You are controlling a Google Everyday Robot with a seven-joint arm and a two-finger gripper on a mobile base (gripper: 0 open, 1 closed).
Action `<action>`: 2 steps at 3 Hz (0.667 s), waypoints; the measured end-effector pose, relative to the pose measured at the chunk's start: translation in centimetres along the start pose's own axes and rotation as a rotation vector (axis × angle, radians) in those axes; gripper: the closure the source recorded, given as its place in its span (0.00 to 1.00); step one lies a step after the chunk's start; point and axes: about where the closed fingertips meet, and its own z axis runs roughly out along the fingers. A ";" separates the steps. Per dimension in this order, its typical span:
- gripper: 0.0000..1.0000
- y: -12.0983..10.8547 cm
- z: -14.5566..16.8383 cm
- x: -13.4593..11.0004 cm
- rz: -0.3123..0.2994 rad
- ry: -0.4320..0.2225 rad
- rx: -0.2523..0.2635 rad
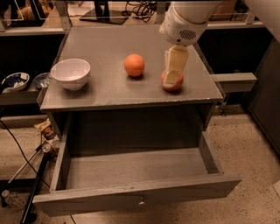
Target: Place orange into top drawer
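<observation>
Two fruits sit on the grey worktop (109,43): the orange (134,65) is mid-top, untouched, and an apple (180,83) is toward the front right corner. The gripper (173,78) hangs right over the apple, and I can't tell how open it is. A white bowl (70,73) is near the left edge. The top drawer (131,191) is pulled out below.

Robot arm, visible parts. Glossy white rounded wrist housing (186,22): smooth shell w/ a small oval grille (187,34) of dark dots on its lower face. Pale cream blocky pincer (173,78): flat-sided, matte, narrower toward the tip, edges in warm shadow; located below the housing, over the view's right-hand part of the grey flat-topped desk (105,87). Smooth white arm casing (266,11): top corner, partly cut off by frame edge.
</observation>
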 end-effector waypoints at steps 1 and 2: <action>0.00 0.0 0.0 0.0 0.000 0.000 0.000; 0.00 -0.9 0.5 -0.3 -0.029 0.061 -0.001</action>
